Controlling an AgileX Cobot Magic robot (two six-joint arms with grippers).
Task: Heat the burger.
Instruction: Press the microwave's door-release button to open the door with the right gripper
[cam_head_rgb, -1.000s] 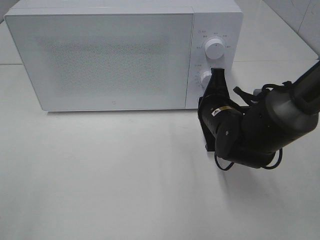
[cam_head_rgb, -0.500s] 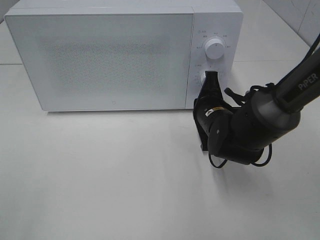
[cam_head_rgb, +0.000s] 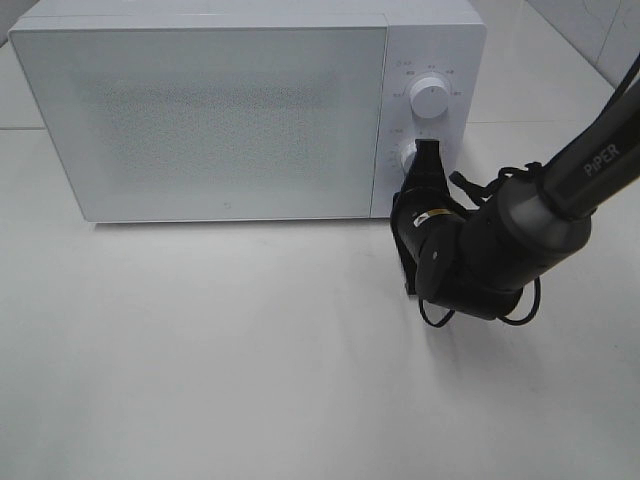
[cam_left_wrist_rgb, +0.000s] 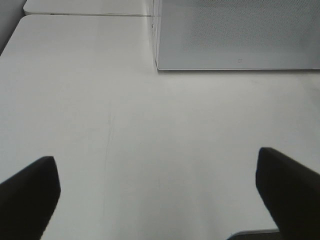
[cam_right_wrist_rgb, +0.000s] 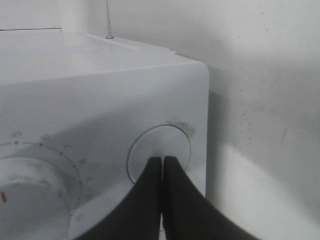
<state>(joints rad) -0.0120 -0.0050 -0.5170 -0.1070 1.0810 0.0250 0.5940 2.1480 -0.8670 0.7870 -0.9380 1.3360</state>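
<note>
Well, end effector (cam_right_wrist_rgb: 162, 160) at microwave panel (cam_right_wrist_rgb: 100, 110)

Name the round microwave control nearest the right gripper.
The flat, unmarked button at the microwave corner, by the right gripper; the neighbouring dial is raised and tick-marked.

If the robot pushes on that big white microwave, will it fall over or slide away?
Probably not fall: the microwave is a wide, low box sitting flat on the table, so tipping looks unlikely. It is likely heavy for one arm, so the shut right tool at its lower knob should barely shift it. The smooth table might allow slight sliding.
</note>
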